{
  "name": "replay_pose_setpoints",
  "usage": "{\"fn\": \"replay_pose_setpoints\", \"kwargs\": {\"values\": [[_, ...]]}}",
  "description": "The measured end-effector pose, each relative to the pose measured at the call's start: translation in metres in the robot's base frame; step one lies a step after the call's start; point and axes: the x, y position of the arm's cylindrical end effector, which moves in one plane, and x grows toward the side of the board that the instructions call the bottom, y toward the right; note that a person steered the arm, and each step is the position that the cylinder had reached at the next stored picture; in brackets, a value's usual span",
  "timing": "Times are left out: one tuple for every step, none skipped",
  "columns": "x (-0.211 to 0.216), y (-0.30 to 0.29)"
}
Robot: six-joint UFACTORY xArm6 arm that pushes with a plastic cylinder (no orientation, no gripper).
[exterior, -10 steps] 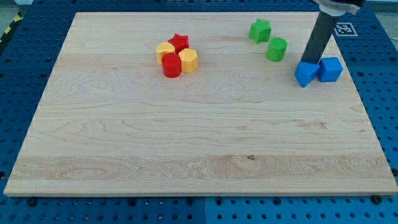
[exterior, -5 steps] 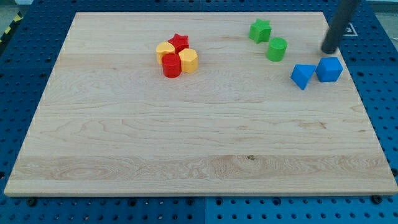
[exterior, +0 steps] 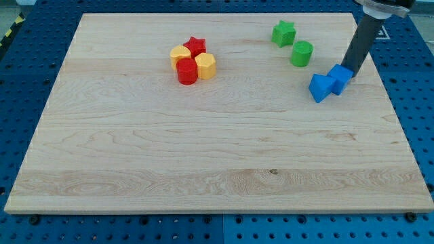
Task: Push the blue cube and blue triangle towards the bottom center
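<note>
The blue cube [exterior: 341, 78] and the blue triangle [exterior: 319, 87] sit touching each other at the view's right, in the upper half of the wooden board [exterior: 203, 156]. The triangle is to the lower left of the cube. My tip [exterior: 352, 71] rests against the cube's upper right side. The dark rod rises from there toward the view's top right corner.
A green star [exterior: 283, 32] and a green cylinder [exterior: 302, 53] lie just up and left of the blue blocks. A cluster of a red star [exterior: 195, 46], a yellow block [exterior: 180, 53], a red cylinder [exterior: 187, 71] and a yellow hexagon [exterior: 205, 66] sits upper left of centre.
My tip swung from the triangle's top up to the right, then came down behind the cube. The cube and triangle have both slid down and to the left.
</note>
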Motion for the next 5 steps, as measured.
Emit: {"fn": "replay_pose_setpoints", "kwargs": {"values": [[0.011, -0.002], [0.013, -0.015], [0.014, -0.032], [0.037, -0.046], [0.060, -0.060]]}}
